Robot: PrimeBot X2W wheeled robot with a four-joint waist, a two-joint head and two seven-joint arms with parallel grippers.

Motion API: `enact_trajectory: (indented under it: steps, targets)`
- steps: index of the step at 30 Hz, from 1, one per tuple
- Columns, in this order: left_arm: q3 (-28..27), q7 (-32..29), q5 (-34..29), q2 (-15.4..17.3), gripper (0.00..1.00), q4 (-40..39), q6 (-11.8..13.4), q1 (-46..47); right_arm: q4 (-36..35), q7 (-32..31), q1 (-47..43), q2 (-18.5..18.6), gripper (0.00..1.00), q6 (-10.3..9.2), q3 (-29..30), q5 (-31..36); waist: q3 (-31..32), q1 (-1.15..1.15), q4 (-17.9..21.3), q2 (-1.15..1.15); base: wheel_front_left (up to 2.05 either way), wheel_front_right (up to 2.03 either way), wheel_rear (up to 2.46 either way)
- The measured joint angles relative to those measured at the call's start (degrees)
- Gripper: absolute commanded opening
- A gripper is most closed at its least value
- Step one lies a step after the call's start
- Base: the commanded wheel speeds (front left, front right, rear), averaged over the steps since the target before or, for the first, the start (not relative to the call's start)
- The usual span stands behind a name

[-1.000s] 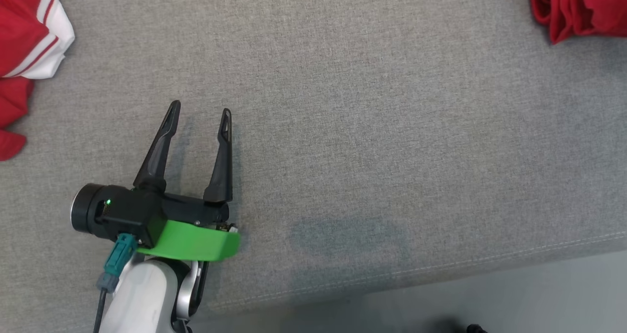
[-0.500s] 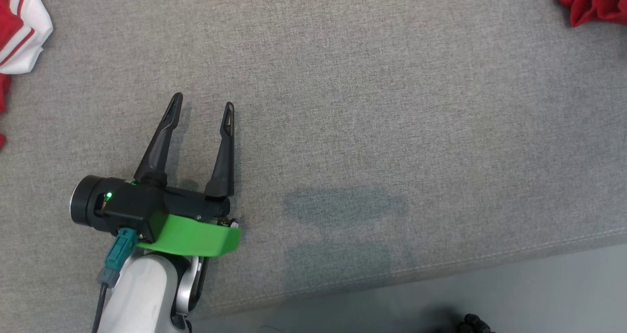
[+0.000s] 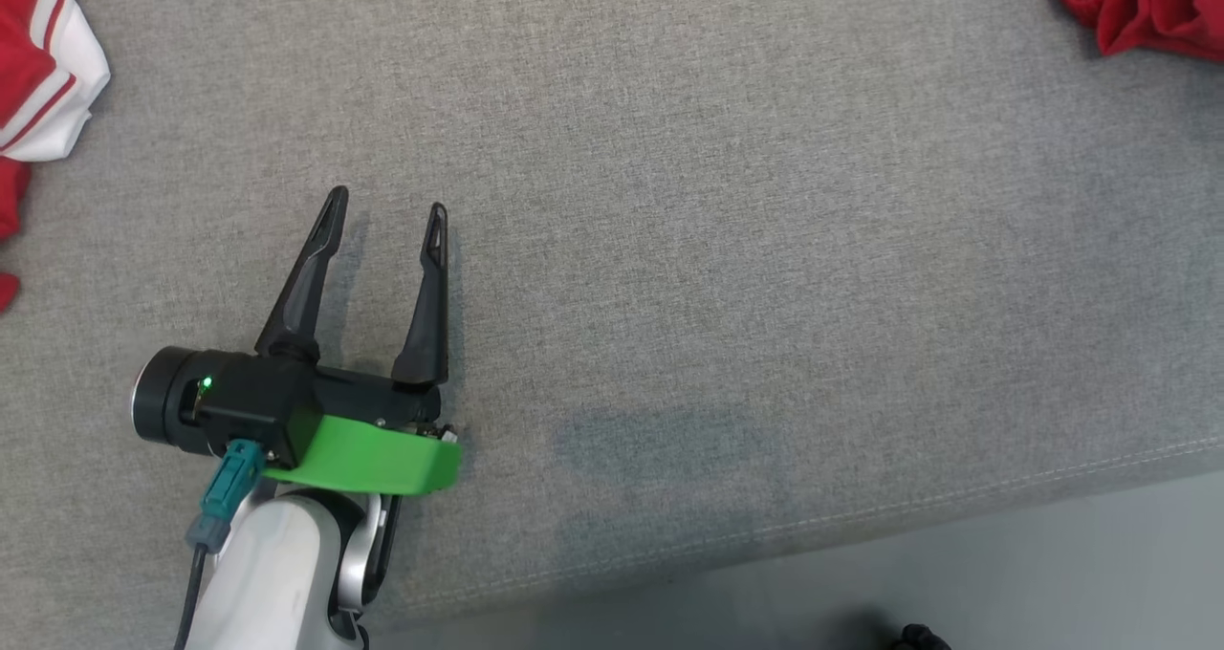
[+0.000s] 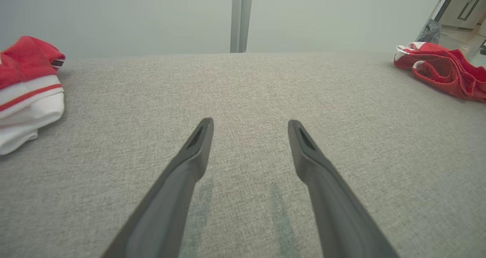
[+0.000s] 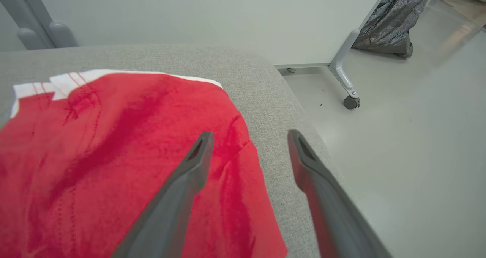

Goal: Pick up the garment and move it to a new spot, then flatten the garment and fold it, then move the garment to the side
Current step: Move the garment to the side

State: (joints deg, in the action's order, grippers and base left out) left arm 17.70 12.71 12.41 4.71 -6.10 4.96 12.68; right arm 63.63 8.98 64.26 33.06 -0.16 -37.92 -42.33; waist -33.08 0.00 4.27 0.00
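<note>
A crumpled red garment (image 3: 1147, 5) lies at the far right corner of the grey cushioned surface (image 3: 727, 249); the left wrist view has it at the right (image 4: 444, 74). From the right wrist, the red garment (image 5: 114, 155) with white trim spreads under my right gripper (image 5: 248, 136), which is open above its edge with nothing between the fingers. My left gripper (image 3: 387, 205) hovers open over bare grey fabric at the near left, its left wrist view (image 4: 250, 123) also showing nothing held.
A crumpled red and white garment (image 3: 38, 67) sits at the far left edge, also at the left of the left wrist view (image 4: 26, 87). The surface's front edge (image 3: 861, 526) drops to pale floor. Beyond the right end stand a wheeled frame leg (image 5: 343, 79) and a dark bag (image 5: 391, 22).
The head view has shifted a little, so both red garments sit differently in the frame. My left gripper stays open in much the same place.
</note>
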Motion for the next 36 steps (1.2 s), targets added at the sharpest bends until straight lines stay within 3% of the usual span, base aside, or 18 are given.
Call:
enact_trajectory:
  steps: [6,15,19,28,36]
  targets:
    - [-0.63,0.54,0.59,-0.02,1.0,0.83,-0.01,0.02,-2.64,5.21,-0.25,-2.91,1.0,-0.37,-0.27,0.66,2.29,0.0,0.74,0.0,0.0,0.0,0.0]
    - [-1.64,1.09,2.26,-0.31,1.0,5.38,-0.2,0.02,-9.72,5.68,-2.13,-8.71,1.0,0.15,-1.42,3.34,8.45,0.0,2.58,0.0,0.0,0.0,0.0]
    - [-2.74,1.22,3.91,-0.59,1.0,7.69,-0.2,-0.06,-16.08,5.68,-3.56,-11.04,1.0,0.15,0.32,4.0,11.49,0.0,3.25,0.0,0.0,0.0,0.0]
    - [-5.56,1.54,5.78,-1.36,1.0,12.49,0.11,-3.32,-23.85,5.67,-14.65,-15.13,1.0,-0.02,0.91,6.77,18.73,0.0,4.15,0.0,0.0,0.0,0.0]
    - [-8.86,1.55,6.93,-1.64,1.0,14.43,0.69,-7.83,-29.64,5.67,-25.96,-17.6,1.0,-3.1,3.86,7.61,25.25,0.0,3.83,0.0,0.0,0.0,0.0]
